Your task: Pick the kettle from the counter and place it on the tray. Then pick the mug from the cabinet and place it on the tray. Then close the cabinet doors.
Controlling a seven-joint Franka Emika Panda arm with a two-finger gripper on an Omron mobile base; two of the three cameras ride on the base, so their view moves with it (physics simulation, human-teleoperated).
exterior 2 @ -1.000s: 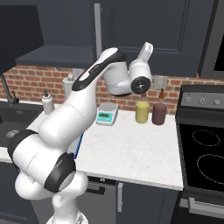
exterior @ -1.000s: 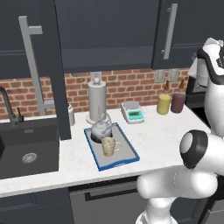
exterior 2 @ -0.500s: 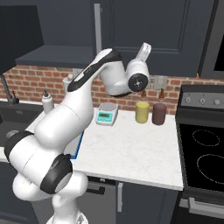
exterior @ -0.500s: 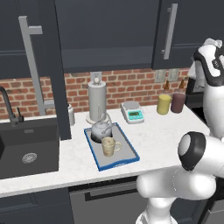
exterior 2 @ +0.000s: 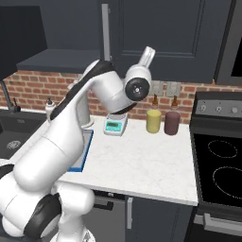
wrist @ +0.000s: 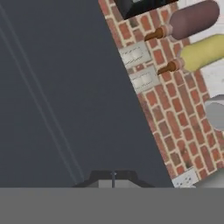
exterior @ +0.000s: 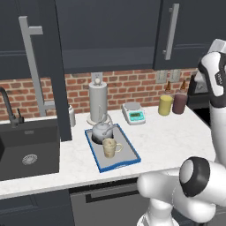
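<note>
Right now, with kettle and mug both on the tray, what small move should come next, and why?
Probably back the shut end effector away from the right cabinet door, which looks flush, and swing toward the left cabinet door, which stands open. The kettle and mug sit on the tray, so only that door seems left.
</note>
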